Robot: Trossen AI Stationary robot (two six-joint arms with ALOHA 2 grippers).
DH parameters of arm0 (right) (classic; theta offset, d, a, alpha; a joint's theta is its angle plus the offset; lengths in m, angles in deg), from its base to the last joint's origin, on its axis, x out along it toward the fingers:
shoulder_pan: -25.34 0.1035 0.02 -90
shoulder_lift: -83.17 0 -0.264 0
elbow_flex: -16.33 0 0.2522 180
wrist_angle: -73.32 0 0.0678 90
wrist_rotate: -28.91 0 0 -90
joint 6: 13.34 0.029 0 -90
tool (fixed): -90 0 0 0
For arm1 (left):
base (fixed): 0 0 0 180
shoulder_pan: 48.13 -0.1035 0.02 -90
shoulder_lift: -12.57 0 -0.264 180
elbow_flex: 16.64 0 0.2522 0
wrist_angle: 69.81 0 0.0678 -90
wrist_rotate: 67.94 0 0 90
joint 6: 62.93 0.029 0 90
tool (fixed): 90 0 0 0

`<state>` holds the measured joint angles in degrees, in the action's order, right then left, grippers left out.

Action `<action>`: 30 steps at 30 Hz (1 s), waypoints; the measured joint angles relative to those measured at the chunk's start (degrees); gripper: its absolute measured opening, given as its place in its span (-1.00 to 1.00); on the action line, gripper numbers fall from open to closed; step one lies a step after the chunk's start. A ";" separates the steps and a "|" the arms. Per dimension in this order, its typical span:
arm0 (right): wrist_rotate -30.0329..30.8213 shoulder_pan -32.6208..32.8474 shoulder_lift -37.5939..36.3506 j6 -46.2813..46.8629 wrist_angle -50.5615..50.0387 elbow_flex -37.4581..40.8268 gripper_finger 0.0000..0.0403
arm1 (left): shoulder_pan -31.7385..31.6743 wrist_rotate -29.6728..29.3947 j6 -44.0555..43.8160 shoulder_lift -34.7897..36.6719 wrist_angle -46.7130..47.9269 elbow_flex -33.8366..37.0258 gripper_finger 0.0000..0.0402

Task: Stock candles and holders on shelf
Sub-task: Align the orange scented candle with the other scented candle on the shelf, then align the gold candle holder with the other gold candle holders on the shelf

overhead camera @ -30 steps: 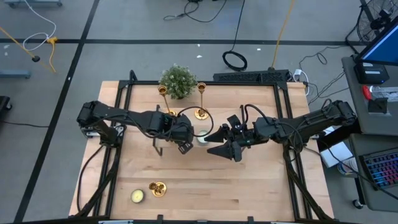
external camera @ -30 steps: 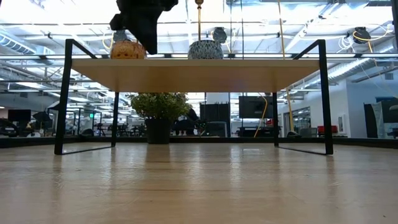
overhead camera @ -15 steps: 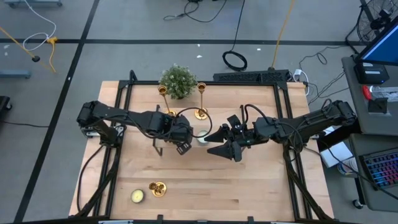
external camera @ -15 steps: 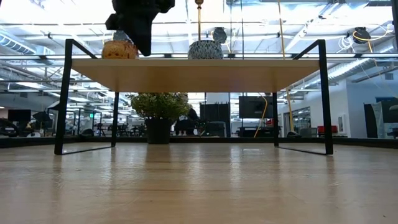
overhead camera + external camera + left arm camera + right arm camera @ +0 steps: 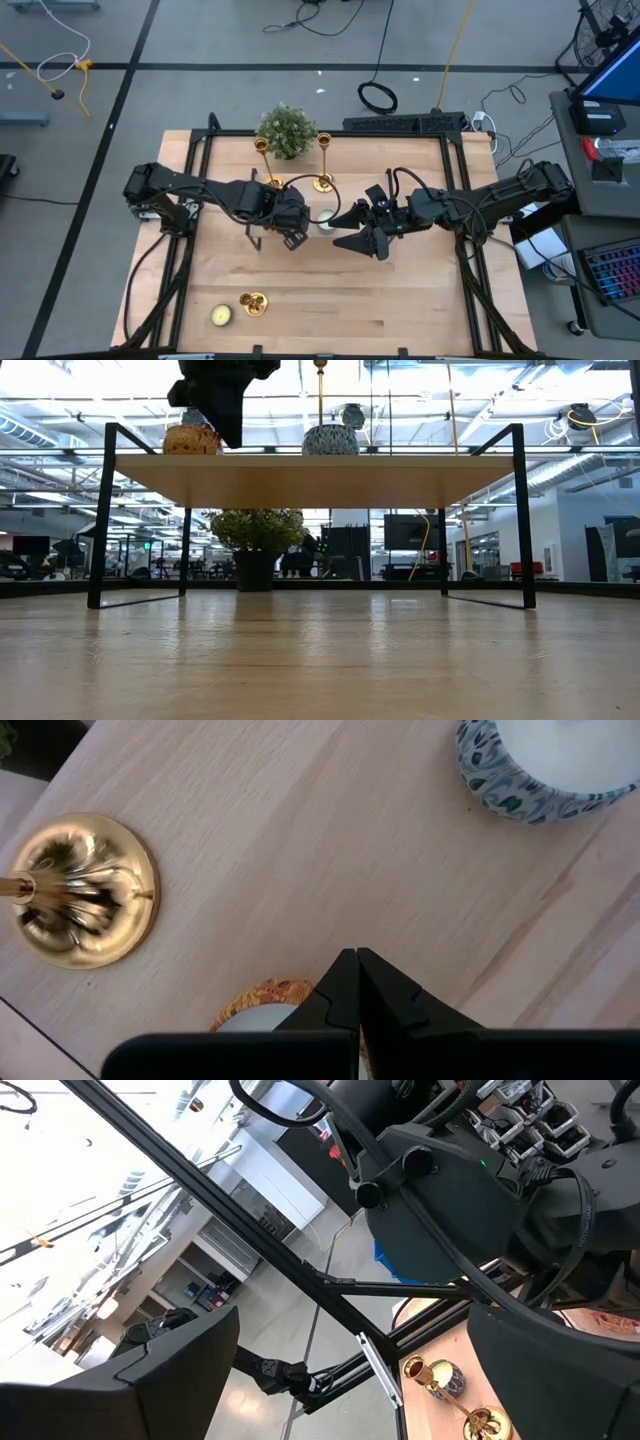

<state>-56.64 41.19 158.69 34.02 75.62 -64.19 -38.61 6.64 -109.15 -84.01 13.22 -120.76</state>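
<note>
Since a second ago the left gripper (image 5: pixel 215 400) has stayed at the same height over the orange-patterned candle (image 5: pixel 191 440), which is now sitting free on the shelf (image 5: pixel 320 478); its jaws are pressed together just above that candle's rim. A blue-patterned candle (image 5: pixel 545 765) is resting on the same board, near its middle, and a gold holder (image 5: pixel 78 890) is standing on it at about 12 o'clock from the left gripper in the high view. A second gold holder (image 5: pixel 262 148) is standing farther back, beside the green plant (image 5: pixel 286 130). Down at 7 o'clock on the table (image 5: pixel 400 300), a third holder (image 5: pixel 253 303) is standing next to a yellowish candle (image 5: pixel 221 316). The right gripper (image 5: pixel 345 228) is hovering at 3 o'clock of the blue-patterned candle, jaws wide apart and holding nothing.
</note>
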 joint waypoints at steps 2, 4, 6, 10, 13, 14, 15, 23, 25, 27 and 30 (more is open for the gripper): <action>0.00 0.00 0.00 -0.02 0.00 0.00 0.93 | 0.00 0.05 -0.03 0.00 0.02 0.00 -1.00; -0.02 0.00 0.00 -0.02 0.00 0.00 0.93 | 0.04 0.35 -0.27 0.00 0.04 0.00 -1.00; -0.01 0.00 0.00 -0.01 0.00 0.00 0.93 | 0.04 0.35 -0.46 0.00 0.30 0.00 -1.00; -0.02 0.00 0.00 -0.02 0.00 0.00 0.93 | 0.10 0.45 -0.59 0.00 1.18 0.00 -1.00; -0.02 0.00 0.00 -0.01 0.00 0.00 0.93 | 0.34 0.46 -0.79 0.00 1.22 0.00 -1.00; -0.01 0.00 0.00 -0.02 0.00 0.01 0.93 | 0.44 0.46 -0.83 0.00 1.23 0.00 -1.00; -0.02 0.00 0.00 -0.02 0.00 0.00 0.93 | 0.56 0.46 -0.85 0.00 1.22 0.00 -1.00; -0.02 0.00 0.00 -0.02 0.00 0.00 0.93 | 1.91 -2.07 -2.36 0.34 0.40 0.00 -1.00; -0.02 0.00 0.00 -0.02 0.00 0.00 0.93 | 2.32 -3.19 -2.46 0.99 -0.86 0.00 -1.00; -0.02 0.00 0.00 -0.02 0.00 0.00 0.93 | 2.78 -4.35 -2.50 1.86 -2.73 0.00 -1.00; -0.04 0.01 0.00 -0.02 0.03 0.00 0.93 | 3.12 -6.06 -2.94 3.00 -5.46 0.00 -1.00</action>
<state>-56.68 41.20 158.69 33.99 75.64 -64.19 -35.49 0.57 -112.09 -81.01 7.77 -120.76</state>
